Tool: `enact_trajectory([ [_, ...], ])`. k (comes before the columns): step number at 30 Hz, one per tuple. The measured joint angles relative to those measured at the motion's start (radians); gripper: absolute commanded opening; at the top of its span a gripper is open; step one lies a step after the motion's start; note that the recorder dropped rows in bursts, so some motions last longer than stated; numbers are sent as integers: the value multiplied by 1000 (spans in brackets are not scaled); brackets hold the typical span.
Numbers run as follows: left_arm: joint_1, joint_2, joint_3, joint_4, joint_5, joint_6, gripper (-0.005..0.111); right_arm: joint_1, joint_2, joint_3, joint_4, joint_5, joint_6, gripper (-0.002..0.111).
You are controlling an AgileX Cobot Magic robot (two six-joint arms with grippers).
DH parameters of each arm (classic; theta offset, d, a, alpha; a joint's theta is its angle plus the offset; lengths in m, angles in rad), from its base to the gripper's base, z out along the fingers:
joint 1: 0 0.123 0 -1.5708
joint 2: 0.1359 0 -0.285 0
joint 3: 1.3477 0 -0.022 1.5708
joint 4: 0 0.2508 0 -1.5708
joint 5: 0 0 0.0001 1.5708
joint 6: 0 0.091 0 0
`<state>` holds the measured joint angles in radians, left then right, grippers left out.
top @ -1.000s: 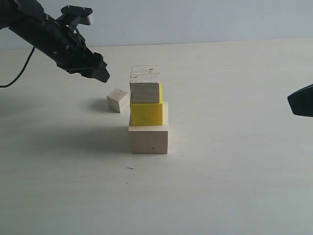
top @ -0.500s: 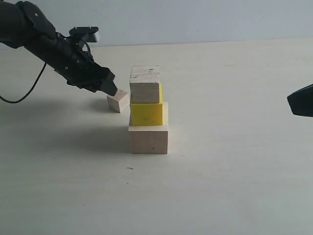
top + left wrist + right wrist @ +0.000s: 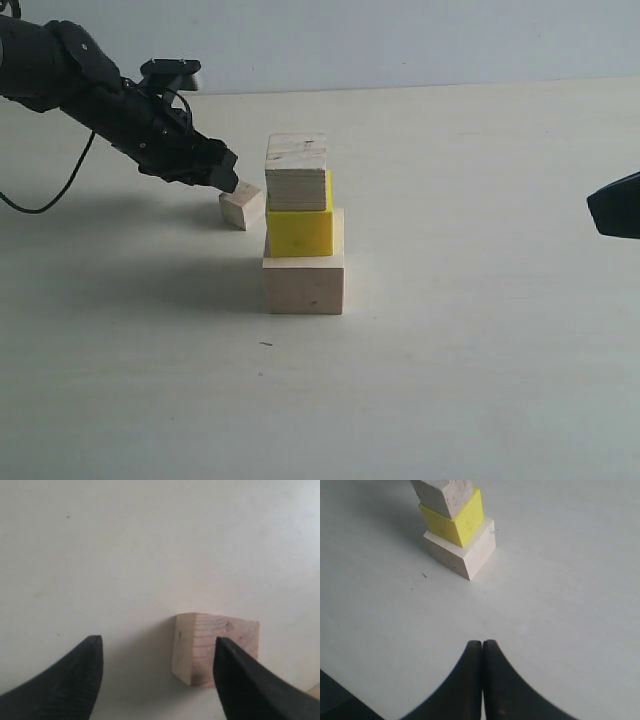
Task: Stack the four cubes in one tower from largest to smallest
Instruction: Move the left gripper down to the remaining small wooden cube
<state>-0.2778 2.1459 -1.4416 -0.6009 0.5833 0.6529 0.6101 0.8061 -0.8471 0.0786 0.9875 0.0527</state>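
Observation:
Three cubes stand stacked mid-table: the large pale wooden cube [image 3: 304, 283] at the base, the yellow cube [image 3: 299, 231] on it, the plywood cube [image 3: 296, 173] on top. The smallest pale cube [image 3: 242, 205] lies on the table just behind and left of the stack. My left gripper [image 3: 228, 183] is low at that cube and open. In the left wrist view the small cube [image 3: 207, 642] sits close to one finger of the left gripper [image 3: 157, 640], not gripped. My right gripper [image 3: 615, 205] hangs shut at the far right. Its wrist view shows the right gripper [image 3: 482, 642] facing the stack [image 3: 462, 520].
The pale table [image 3: 450, 380] runs back to a light wall. A black cable [image 3: 50, 200] trails from the left arm down to the table at the left edge.
The left arm came down and rightward from above the table to the small cube, jaws staying open. Over the last half second it barely moved. The stack and right gripper are unchanged.

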Motion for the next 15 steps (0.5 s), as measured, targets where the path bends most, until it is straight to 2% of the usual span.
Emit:
enact_trajectory([
  [15, 0, 0, 0, 0, -12, 0, 62, 0, 0, 0, 0, 0, 0, 0],
])
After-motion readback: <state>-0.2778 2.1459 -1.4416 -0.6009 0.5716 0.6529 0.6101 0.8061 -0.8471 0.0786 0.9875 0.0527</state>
